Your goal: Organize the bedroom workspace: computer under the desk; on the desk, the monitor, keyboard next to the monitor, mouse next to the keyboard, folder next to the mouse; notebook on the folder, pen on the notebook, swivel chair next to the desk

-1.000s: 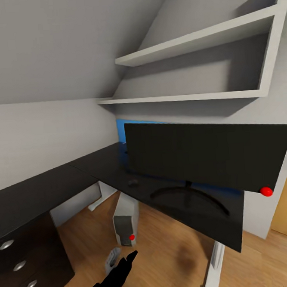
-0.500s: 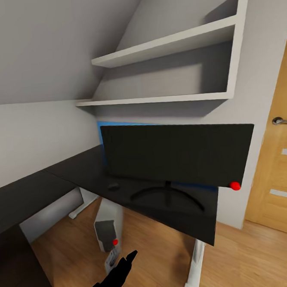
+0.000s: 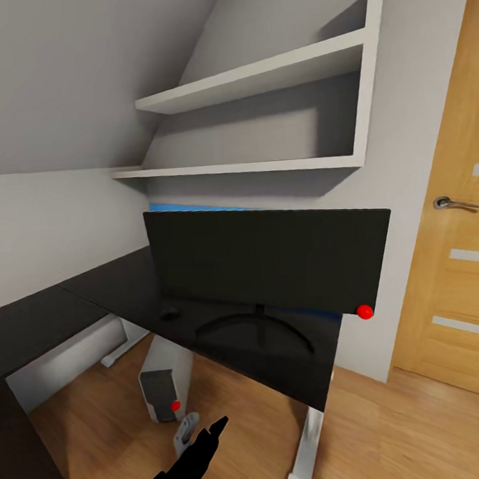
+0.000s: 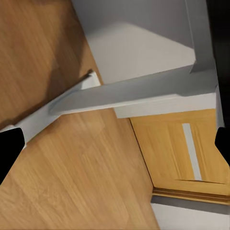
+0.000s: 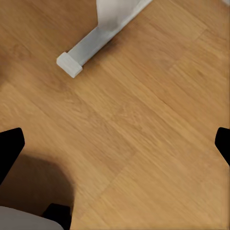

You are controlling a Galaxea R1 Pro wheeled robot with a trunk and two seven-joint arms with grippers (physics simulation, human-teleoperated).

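Black left arm [image 3: 189,467] low, angled twd desk's right leg.

We see the desk [image 3: 107,293], long and L-shaped, with a black top and white legs, standing on the wood floor [image 3: 398,429]. On its top the monitor [image 3: 270,262] stands upright on a thin curved black stand, with a red dot at one lower corner. Just beside the stand a small dark mouse [image 3: 170,313] lies on the top. Under the desk the computer [image 3: 163,386] stands upright on the floor. A small grey part [image 3: 184,431], most likely our own, shows near our black hand; we cannot tell what it is.
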